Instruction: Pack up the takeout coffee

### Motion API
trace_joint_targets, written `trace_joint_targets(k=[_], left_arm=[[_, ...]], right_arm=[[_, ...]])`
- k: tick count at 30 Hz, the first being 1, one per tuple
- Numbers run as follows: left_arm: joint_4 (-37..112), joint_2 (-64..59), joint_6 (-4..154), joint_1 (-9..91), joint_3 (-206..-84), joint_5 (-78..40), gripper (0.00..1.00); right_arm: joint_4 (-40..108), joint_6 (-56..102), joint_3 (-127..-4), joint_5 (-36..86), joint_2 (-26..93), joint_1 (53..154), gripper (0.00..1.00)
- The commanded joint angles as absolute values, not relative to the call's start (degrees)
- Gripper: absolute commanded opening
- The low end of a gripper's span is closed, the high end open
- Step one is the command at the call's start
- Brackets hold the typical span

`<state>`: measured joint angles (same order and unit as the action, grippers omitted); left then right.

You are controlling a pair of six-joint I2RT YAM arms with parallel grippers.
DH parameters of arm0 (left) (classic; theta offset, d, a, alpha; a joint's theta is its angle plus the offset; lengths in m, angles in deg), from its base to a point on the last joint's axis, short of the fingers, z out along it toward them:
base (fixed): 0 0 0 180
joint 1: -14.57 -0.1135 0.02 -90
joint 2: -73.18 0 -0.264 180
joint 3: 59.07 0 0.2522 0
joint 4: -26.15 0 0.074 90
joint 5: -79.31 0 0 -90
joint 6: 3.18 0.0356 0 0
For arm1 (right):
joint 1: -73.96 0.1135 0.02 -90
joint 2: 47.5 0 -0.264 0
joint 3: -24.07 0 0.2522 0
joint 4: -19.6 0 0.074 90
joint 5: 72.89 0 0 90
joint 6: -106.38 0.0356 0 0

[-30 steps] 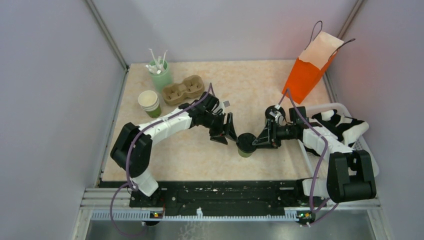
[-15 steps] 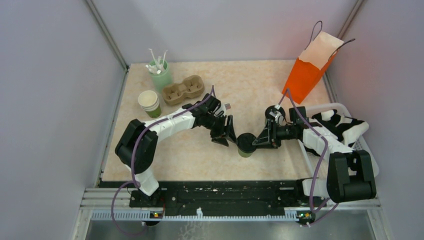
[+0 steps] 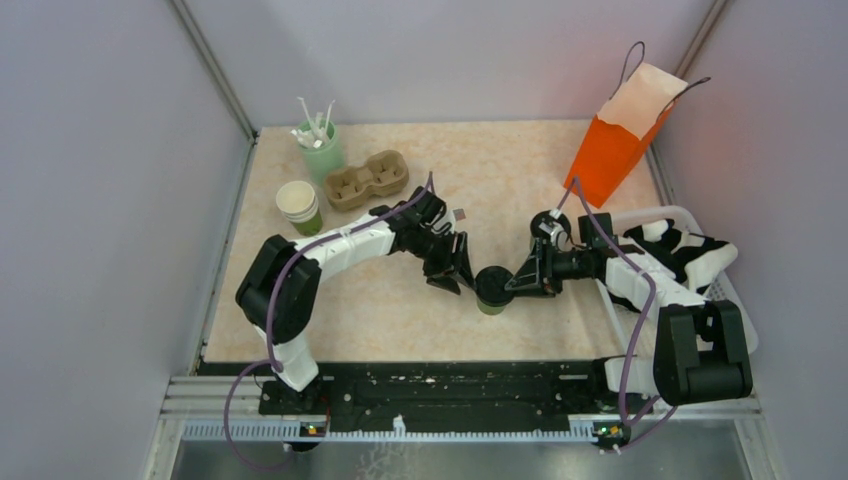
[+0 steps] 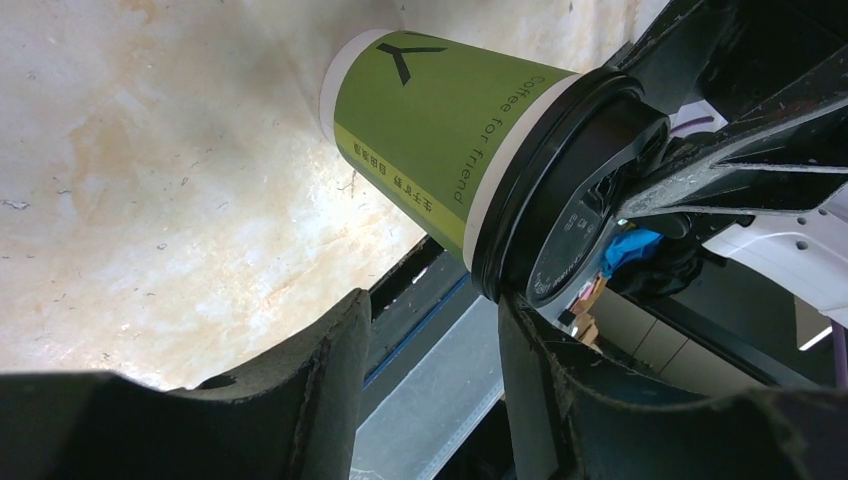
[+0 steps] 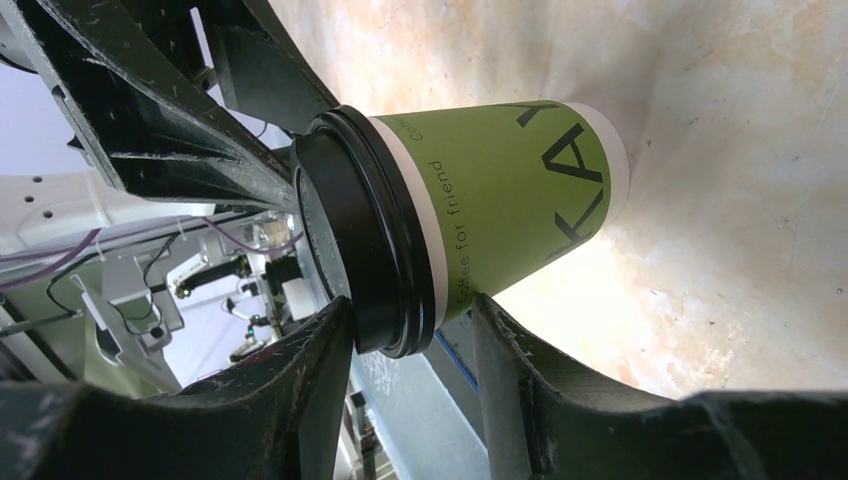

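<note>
While your right end effector (image 3: pixel 514 283) pinches the takeout coffee (image 3: pixel 490 290) on the tabletop (image 3: pixel 380 310) and your left end effector (image 3: pixel 458 272) hangs spread beside it, a nudge from the left could tip it or pop its lid. The cardboard carrier (image 3: pixel 367 180) sits empty; the orange bag's (image 3: pixel 620 140) inside is hidden.

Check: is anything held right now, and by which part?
The right gripper holds the takeout coffee at its lidded top, between its fingers. The left gripper is open beside it, holding nothing.
</note>
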<state>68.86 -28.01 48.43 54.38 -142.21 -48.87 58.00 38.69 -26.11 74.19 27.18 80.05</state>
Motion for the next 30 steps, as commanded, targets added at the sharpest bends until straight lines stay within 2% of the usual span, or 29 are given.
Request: trace_joint_targets(k=[1, 8, 12, 16, 23, 27, 30], left_arm=[[75.5, -33.5, 52.7, 56.5, -139.3, -36.3, 0.55], [74.0, -36.5, 53.3, 56.7, -139.2, -35.4, 0.54], [76.1, -33.1, 54.2, 56.8, -142.8, -36.1, 0.56], [77.7, -28.9, 54.1, 56.7, -147.6, -37.9, 0.65], [78.4, -25.5, 52.9, 56.7, -151.5, -39.6, 0.72], [81.5, -23.5, 53.6, 56.7, -152.9, -37.8, 0.75], [84.3, -20.5, 54.5, 56.7, -153.7, -35.0, 0.77]], right_arm=[[57.5, 39.0, -25.4, 70.1, 28.4, 79.6, 0.46], [58.0, 38.3, -25.5, 69.3, 29.3, 79.5, 0.46], [61.8, 37.0, -28.4, 69.6, 28.2, 79.5, 0.47], [65.8, 36.5, -32.2, 68.5, 25.6, 79.5, 0.59], [73.1, 35.1, -36.9, 66.4, 21.9, 79.6, 0.75], [76.8, 34.5, -39.8, 64.2, 20.4, 81.3, 0.8], [80.6, 34.1, -43.9, 56.4, 18.7, 84.7, 0.84]])
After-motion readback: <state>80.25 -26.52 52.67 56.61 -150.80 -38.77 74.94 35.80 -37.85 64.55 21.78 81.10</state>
